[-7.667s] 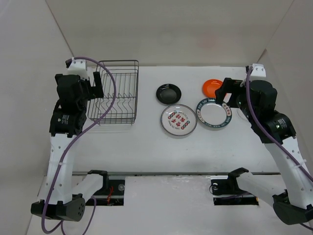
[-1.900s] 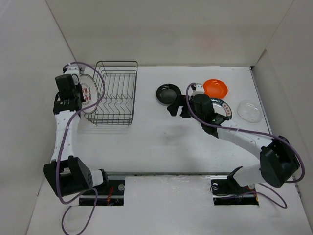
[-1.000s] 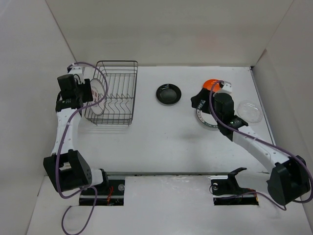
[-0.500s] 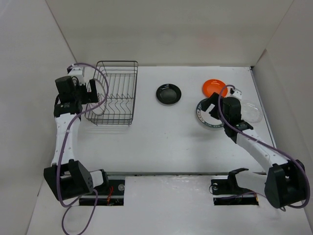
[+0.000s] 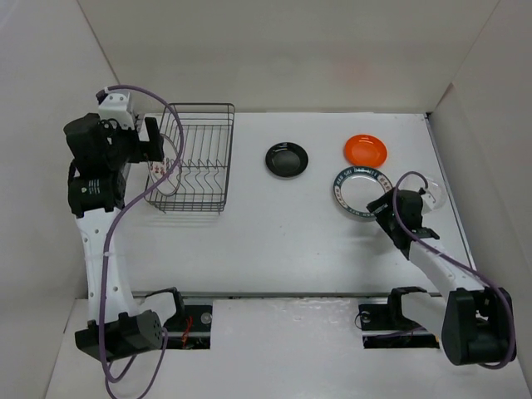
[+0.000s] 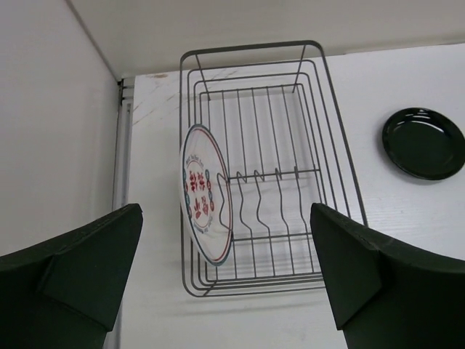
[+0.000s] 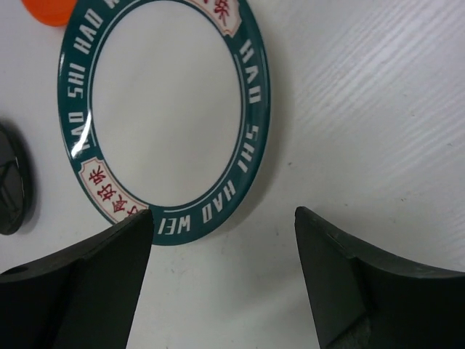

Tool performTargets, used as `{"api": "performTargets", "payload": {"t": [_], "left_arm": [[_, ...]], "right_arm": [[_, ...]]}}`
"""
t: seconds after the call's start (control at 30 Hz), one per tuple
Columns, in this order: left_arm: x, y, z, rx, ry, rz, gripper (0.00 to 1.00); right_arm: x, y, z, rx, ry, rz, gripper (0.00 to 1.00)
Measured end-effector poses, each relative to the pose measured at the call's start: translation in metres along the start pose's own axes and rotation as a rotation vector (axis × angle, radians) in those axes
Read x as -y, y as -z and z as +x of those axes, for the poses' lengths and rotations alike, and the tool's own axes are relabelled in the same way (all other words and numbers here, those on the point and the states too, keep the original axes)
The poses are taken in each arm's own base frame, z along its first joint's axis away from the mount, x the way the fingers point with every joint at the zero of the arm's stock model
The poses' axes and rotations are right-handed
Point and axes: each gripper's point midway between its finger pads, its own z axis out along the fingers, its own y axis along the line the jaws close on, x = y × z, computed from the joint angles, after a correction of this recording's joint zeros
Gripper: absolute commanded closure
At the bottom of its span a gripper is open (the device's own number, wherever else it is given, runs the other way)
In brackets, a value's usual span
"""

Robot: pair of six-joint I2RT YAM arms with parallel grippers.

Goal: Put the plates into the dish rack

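Observation:
The wire dish rack point(image 5: 195, 170) stands at the far left and also shows in the left wrist view point(image 6: 269, 182). The white plate with red pattern point(image 6: 205, 193) stands on edge at the rack's left end point(image 5: 159, 163). My left gripper point(image 5: 150, 146) is open and empty, raised above the rack's left side point(image 6: 225, 291). The black plate point(image 5: 287, 160), orange plate point(image 5: 366, 150) and green-rimmed plate point(image 5: 357, 191) lie flat on the table. My right gripper point(image 5: 380, 204) is open and empty, just beside the green-rimmed plate's point(image 7: 163, 109) near right rim point(image 7: 221, 291).
A clear shallow dish point(image 5: 434, 195) lies right of the right gripper, partly behind the arm. White walls enclose the table on the left, back and right. The black plate point(image 6: 423, 142) lies right of the rack. Edges of the orange plate point(image 7: 47, 9) and black plate point(image 7: 11, 193) show in the right wrist view.
My left gripper has risen and drawn back from the rack, leaving the red-patterned plate standing in it. My right gripper has moved back toward the near right, off the green-rimmed plate.

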Motion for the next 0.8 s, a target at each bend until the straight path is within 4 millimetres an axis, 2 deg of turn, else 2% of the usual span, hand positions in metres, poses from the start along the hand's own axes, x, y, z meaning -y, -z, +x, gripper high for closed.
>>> {"api": "performTargets", "payload": {"t": [0.17, 0.27, 0.37, 0.5, 0.6, 0.73, 0.8], "left_arm": [[0.01, 0.004, -0.006, 0.003, 0.001, 0.052, 0.0], [0.011, 0.001, -0.003, -0.016, 0.008, 0.067, 0.0], [0.01, -0.003, -0.006, -0.022, 0.013, 0.071, 0.0], [0.011, -0.003, -0.011, -0.016, 0.015, 0.075, 0.0], [0.012, -0.002, -0.012, -0.012, 0.015, 0.081, 0.0], [0.014, -0.002, -0.013, -0.011, 0.015, 0.093, 0.0], [0.015, -0.002, -0.013, -0.011, 0.015, 0.096, 0.0]], "right_arm": [[0.012, -0.005, 0.003, -0.02, -0.028, 0.04, 0.2], [0.017, -0.01, 0.012, -0.063, -0.028, 0.063, 0.29], [0.019, -0.017, 0.018, -0.109, -0.034, 0.079, 0.32], [0.018, -0.025, 0.02, -0.148, -0.047, 0.092, 0.43], [0.014, -0.028, 0.021, -0.165, -0.048, 0.087, 0.46], [0.015, -0.03, 0.023, -0.182, -0.053, 0.091, 0.55], [0.016, -0.032, 0.024, -0.187, -0.056, 0.095, 0.64]]}}
